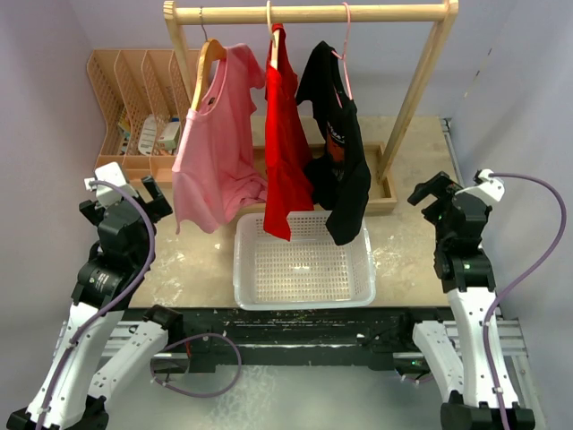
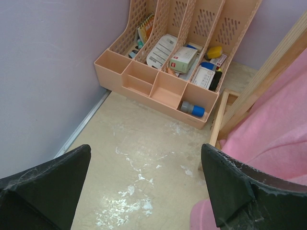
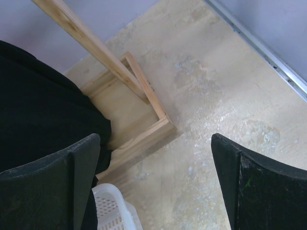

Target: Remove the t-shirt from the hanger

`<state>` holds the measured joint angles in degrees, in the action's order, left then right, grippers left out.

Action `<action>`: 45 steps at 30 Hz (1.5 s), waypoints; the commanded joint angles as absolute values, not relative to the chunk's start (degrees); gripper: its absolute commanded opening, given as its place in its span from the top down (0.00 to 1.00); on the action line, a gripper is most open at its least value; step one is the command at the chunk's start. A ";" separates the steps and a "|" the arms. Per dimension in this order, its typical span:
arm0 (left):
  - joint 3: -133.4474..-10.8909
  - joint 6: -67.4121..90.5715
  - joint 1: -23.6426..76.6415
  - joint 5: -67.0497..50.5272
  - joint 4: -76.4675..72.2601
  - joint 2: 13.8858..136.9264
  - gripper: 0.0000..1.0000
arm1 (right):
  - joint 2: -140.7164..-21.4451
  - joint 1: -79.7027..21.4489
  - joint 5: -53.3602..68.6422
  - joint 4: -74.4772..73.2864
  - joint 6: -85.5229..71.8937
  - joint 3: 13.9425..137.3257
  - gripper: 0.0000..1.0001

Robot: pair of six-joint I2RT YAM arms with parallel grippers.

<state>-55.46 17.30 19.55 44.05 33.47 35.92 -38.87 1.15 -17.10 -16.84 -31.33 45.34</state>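
Hanging from the rack [image 1: 304, 12] at top centre, pink t-shirt [image 1: 215, 143], red t-shirt [image 1: 285, 152], black t-shirt [image 1: 345, 170], basket [image 1: 304, 300] sitting below, left gripper [image 2: 146, 151] and right gripper [image 3: 156, 141] both gaping empty at the sides.

Clothes rack [image 1: 309, 12] at upper centre of frame, its base frame [image 1: 387, 193] on tabletop [image 1: 412, 233]. Three hangers [image 1: 208, 61] along rail, side by side: left t-shirt [image 1: 215, 143], middle t-shirt [image 1: 285, 152], right t-shirt [image 1: 345, 161]. Laundry basket [image 1: 240, 269] on tabletop at centre, in front of rack; hems of middle and right t-shirts hang over its far rim. Desk organizer [image 1: 112, 81] at upper left, behind left t-shirt. Left arm [image 1: 112, 260] at lower left, right arm [image 1: 461, 251] at lower right, flanking basket.
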 commanded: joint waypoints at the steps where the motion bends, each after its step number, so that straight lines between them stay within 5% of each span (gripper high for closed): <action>1: -55.35 15.03 19.64 43.41 28.63 34.89 0.01 | -38.71 1.27 -19.29 -15.00 -30.21 45.41 0.00; 13: -57.66 11.43 19.60 41.40 25.15 37.22 0.01 | -42.44 1.23 -22.91 -11.60 -25.24 45.58 0.00; 21: -69.18 8.03 19.62 35.62 26.45 45.19 0.01 | -42.50 1.23 -15.03 -13.12 -27.64 48.08 0.00; 28: -76.16 7.82 19.61 26.66 25.25 51.15 0.01 | -39.95 1.28 -19.86 -15.24 -29.62 50.41 0.00; 38: -100.19 11.06 19.60 23.74 32.51 70.26 0.01 | -39.47 1.23 -18.29 -15.30 -29.56 51.52 0.00; 45: -103.72 8.25 19.60 14.48 22.36 72.11 0.01 | -35.55 1.23 -15.85 -13.64 -25.83 51.33 0.12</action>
